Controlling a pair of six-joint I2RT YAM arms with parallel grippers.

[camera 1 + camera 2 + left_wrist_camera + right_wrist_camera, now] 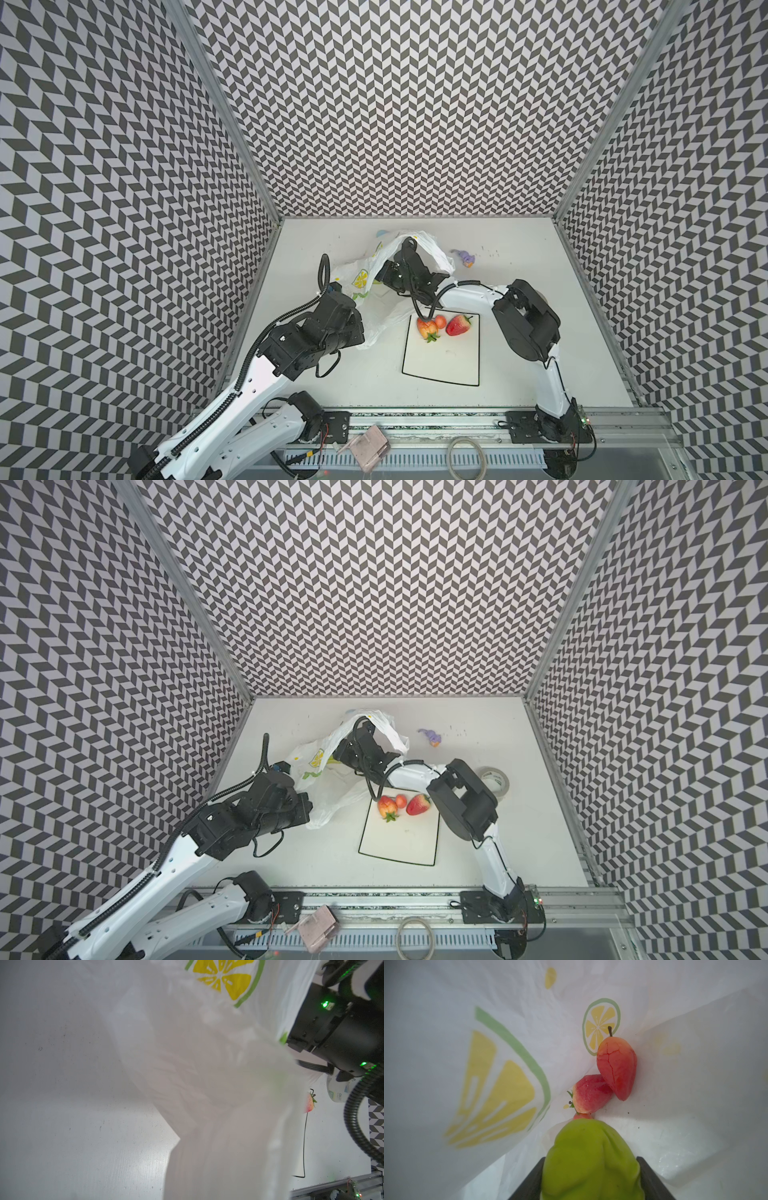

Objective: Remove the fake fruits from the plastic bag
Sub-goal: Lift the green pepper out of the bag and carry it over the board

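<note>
The plastic bag (pixel 361 274) (pixel 320 758), white with lemon prints, is held up as a tent at the table's middle back. My right gripper (pixel 590 1162) is deep inside it, and its dark fingers (pixel 529 1184) are shut on a yellow-green fruit (pixel 591 1157). Ahead of it in the bag lie a red stemmed fruit (pixel 617 1068) and a strawberry (pixel 591 1094), with another red fruit peeking out beneath (pixel 582 1116). My left gripper (pixel 357 328) grips the bag's near edge; bag film (pixel 207 1064) hides its fingers. Two strawberries (pixel 458 325) (pixel 428 328) and a small orange-red fruit (pixel 440 321) lie on the plate.
The white black-rimmed plate (pixel 440 361) sits in front of the bag, under the right forearm. A purple toy figure (pixel 466 258) lies at the back right, a light blue thing (pixel 381 235) behind the bag, and a tape roll (pixel 494 781) by the right elbow. Patterned walls enclose three sides.
</note>
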